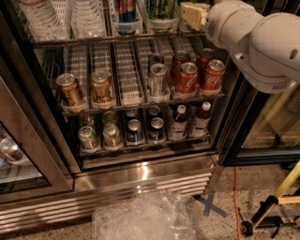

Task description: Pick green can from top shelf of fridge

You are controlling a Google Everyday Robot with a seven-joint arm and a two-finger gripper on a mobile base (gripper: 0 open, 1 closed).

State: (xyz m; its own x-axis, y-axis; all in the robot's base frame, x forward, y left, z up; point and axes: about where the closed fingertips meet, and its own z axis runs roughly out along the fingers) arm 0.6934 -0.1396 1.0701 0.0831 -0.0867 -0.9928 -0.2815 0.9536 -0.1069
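Observation:
The green can (pixel 161 8) stands in a clear cup holder at the front of the top shelf (pixel 93 41), and only its lower part shows at the frame's top edge. The fridge (pixel 140 176) stands open with its racks of drinks in view. My gripper (pixel 192 14), a cream-coloured piece at the end of the white arm (pixel 262 42), is at the top shelf's right end. It is just right of the green can and at the same height.
A blue can (pixel 125 11) and clear bottles (pixel 56 16) share the top shelf. Red cola cans (pixel 188 77), silver cans (pixel 158 79) and brown cans (pixel 70 90) fill the middle rack. A clear plastic bin (pixel 145 218) lies on the floor in front. A yellow stand (pixel 274 204) is at right.

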